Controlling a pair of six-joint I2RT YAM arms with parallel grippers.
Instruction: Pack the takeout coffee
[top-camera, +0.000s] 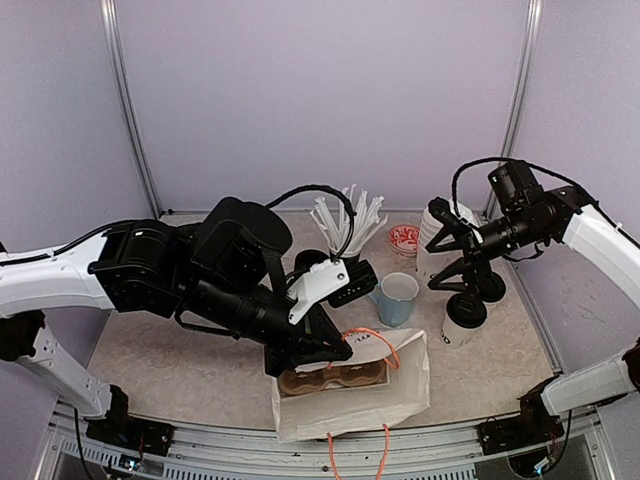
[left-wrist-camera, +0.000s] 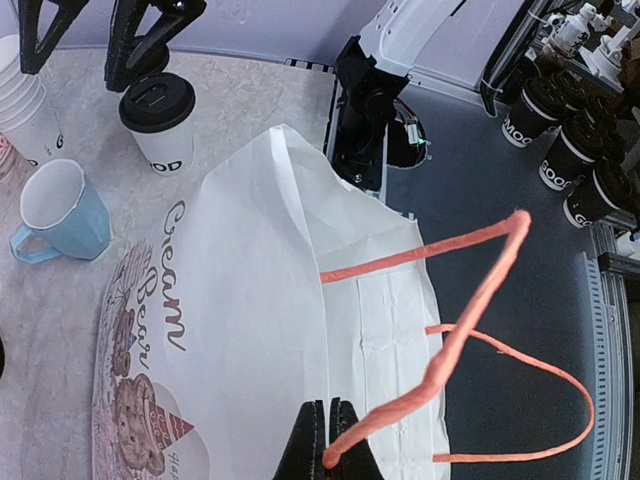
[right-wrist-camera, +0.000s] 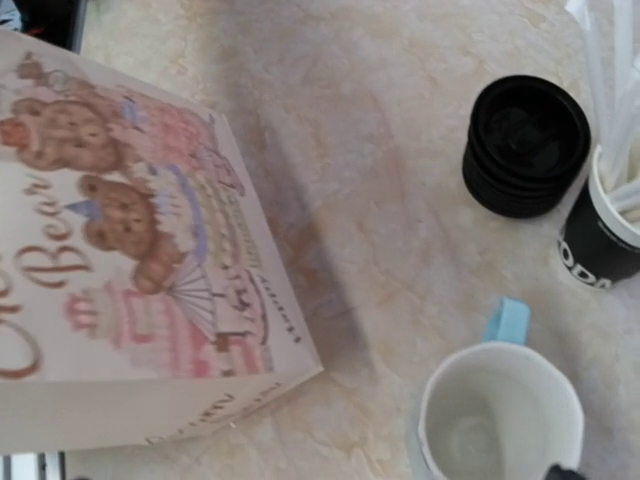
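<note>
One takeout coffee (top-camera: 465, 318), a white paper cup with a black lid, stands upright at the right of the table; the left wrist view shows this takeout coffee (left-wrist-camera: 160, 120) too. My right gripper (top-camera: 455, 278) hangs open just above and behind it, touching nothing. A white paper bag (top-camera: 355, 385) with a bear print stands open near the front edge. My left gripper (left-wrist-camera: 332, 440) is shut on the bag's orange cord handle (left-wrist-camera: 470, 310), which is lifted off the bag (left-wrist-camera: 240, 330).
A light-blue mug (top-camera: 398, 298) stands between bag and coffee. Behind are a stack of plain white cups (top-camera: 435, 235), a black cup of straws (right-wrist-camera: 605, 230), a stack of black lids (right-wrist-camera: 525, 145) and a small red-and-white dish (top-camera: 404, 238). Several black cups (left-wrist-camera: 570, 130) sit beyond the table.
</note>
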